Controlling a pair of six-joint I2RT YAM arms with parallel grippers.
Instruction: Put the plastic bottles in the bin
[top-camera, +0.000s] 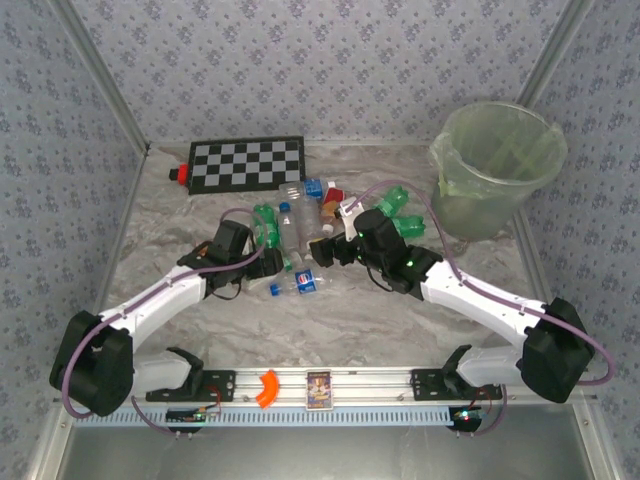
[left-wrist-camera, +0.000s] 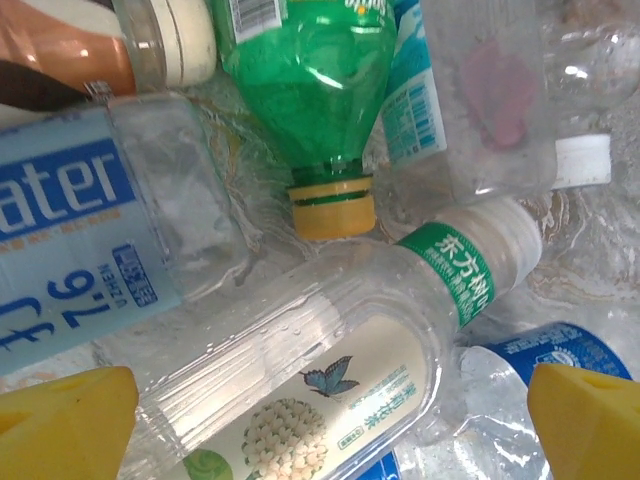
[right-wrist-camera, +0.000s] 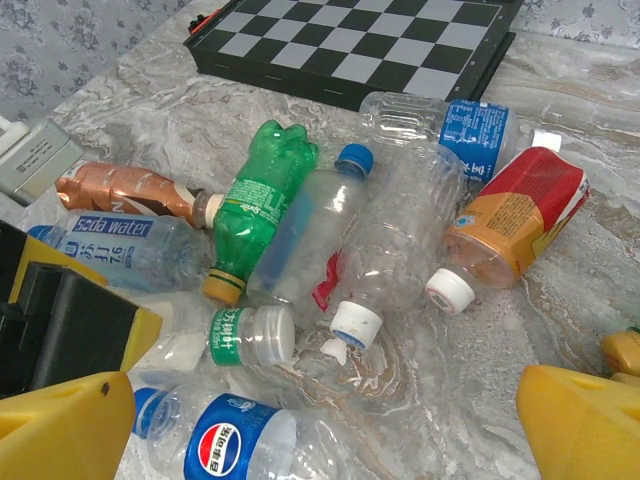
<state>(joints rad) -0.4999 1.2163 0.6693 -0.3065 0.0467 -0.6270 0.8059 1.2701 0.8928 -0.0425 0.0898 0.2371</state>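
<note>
Several plastic bottles (top-camera: 300, 225) lie in a heap mid-table. My left gripper (left-wrist-camera: 325, 430) is open, its yellow fingertips (left-wrist-camera: 60, 420) on either side of a clear bottle with a butterfly label (left-wrist-camera: 330, 385) and a green neck band. A green bottle (left-wrist-camera: 320, 90) and a blue-labelled water bottle (left-wrist-camera: 80, 220) lie just beyond. My right gripper (right-wrist-camera: 320, 430) is open and high over a Pepsi-labelled clear bottle (right-wrist-camera: 235, 440), holding nothing. An orange bottle with a white cap (right-wrist-camera: 510, 225) lies to its right. The pale-green bin (top-camera: 497, 165) stands at the far right, apart from both grippers (top-camera: 272, 262) (top-camera: 325, 250).
A black-and-white checkerboard (top-camera: 247, 163) lies flat behind the heap, with a small red piece (top-camera: 178, 174) at its left end. Patterned walls close in the table on three sides. An orange part (top-camera: 267, 388) and a card (top-camera: 318, 388) sit on the front rail.
</note>
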